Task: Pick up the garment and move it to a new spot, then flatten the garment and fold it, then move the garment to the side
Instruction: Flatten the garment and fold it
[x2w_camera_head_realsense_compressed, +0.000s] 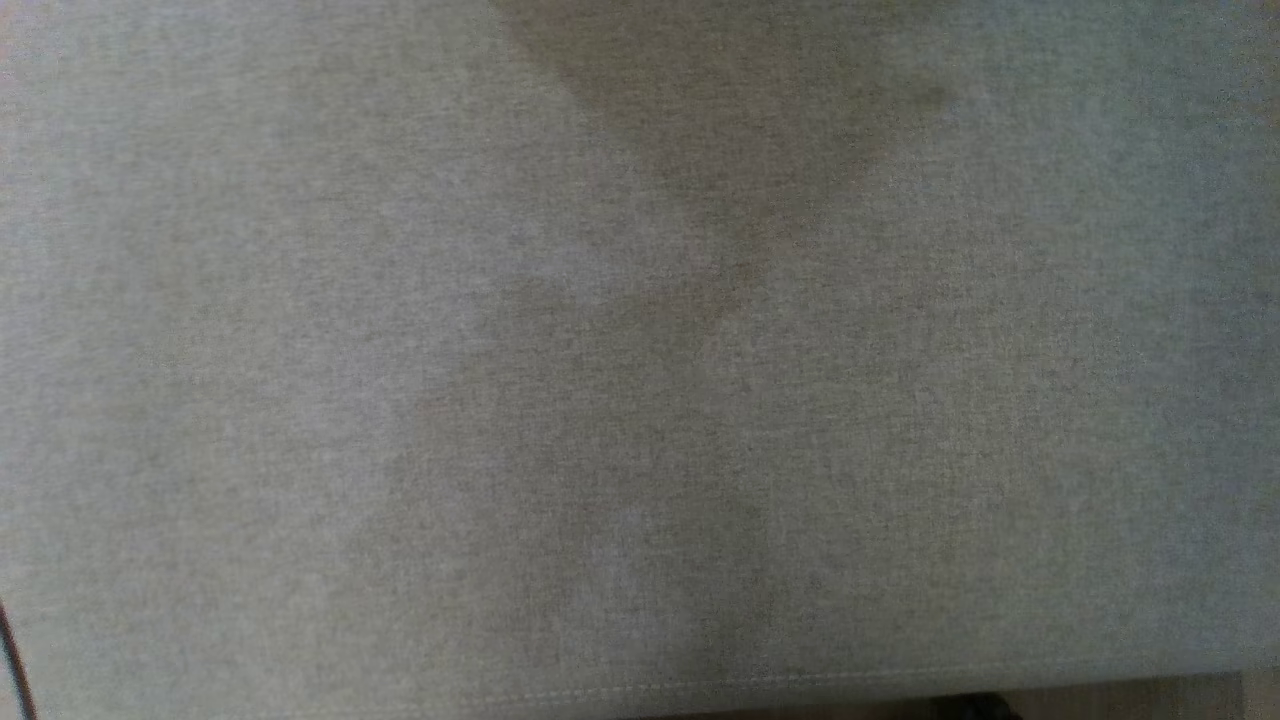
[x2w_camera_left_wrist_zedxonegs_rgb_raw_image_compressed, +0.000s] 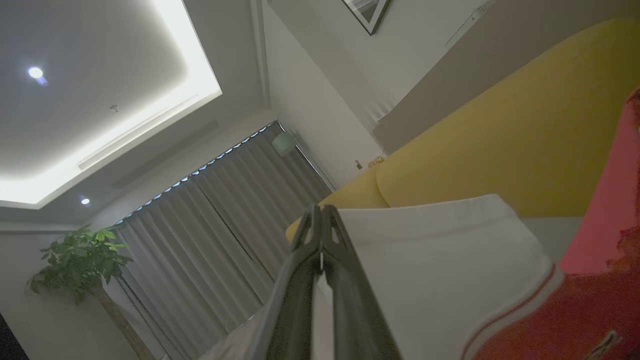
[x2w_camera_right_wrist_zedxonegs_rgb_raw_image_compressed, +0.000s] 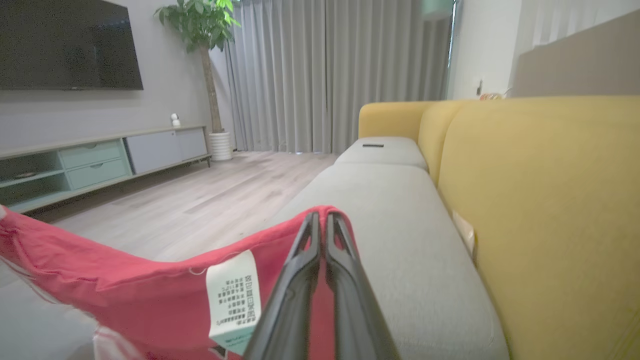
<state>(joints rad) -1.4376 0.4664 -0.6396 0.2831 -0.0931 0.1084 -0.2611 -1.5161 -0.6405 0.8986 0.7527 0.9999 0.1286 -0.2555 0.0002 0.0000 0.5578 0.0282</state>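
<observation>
The left gripper (x2w_camera_left_wrist_zedxonegs_rgb_raw_image_compressed: 322, 220) and right gripper (x2w_camera_right_wrist_zedxonegs_rgb_raw_image_compressed: 322, 222) pinch the red-and-white garment (x2w_camera_right_wrist_zedxonegs_rgb_raw_image_compressed: 150, 300) (care label (x2w_camera_right_wrist_zedxonegs_rgb_raw_image_compressed: 234, 295) showing), fingers together; best spread it taut and lower evenly onto the sofa seat (x2w_camera_right_wrist_zedxonegs_rgb_raw_image_compressed: 400, 210).

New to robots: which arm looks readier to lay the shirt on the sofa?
Probably right: the right pincer grips the garment low over the grey seat; the left pincer points towards the ceiling.

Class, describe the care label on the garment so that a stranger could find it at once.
Find the yellow sofa with grey seat cushions. A red garment is held up in the foreground of the right wrist view. Beside the right gripper pinching its edge sits the care label, the one small white printed tag on plain red cloth.
</observation>
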